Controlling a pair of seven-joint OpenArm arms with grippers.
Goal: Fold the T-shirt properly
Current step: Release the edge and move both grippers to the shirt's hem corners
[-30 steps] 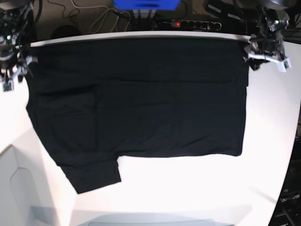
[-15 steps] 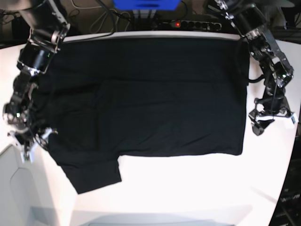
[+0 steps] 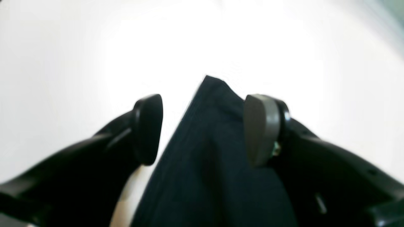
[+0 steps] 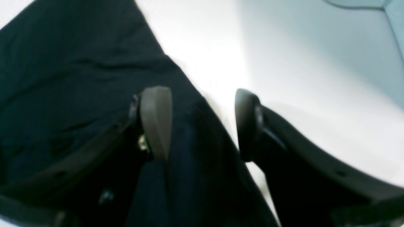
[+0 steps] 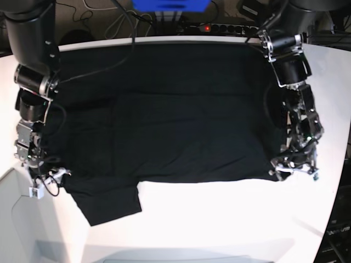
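The black T-shirt (image 5: 164, 120) lies spread flat across the white worktop (image 5: 219, 219), its far edge along the back rim and one short sleeve (image 5: 109, 203) jutting toward the near side at the base view's lower left. Both arms reach down to the shirt's near corners. The left hand (image 5: 293, 171), on the base view's right, sits at the lower right corner of the cloth; its wrist camera shows the two fingers (image 3: 262, 129) spread apart with the pointed corner of the fabric (image 3: 211, 132) lying between them, not pinched, so the hand is released and straddling the corner. The right hand (image 5: 46, 178), on the base view's left, is at the shirt's edge just above the sleeve; its wrist view shows the fingers (image 4: 156, 121) likewise standing apart, one over the cloth and the other over bare worktop, with the hem (image 4: 202, 126) running between them and no grip closed on it. Behind the worktop sit a blue box (image 5: 170, 5) and a power strip (image 5: 222, 27) with a red light.
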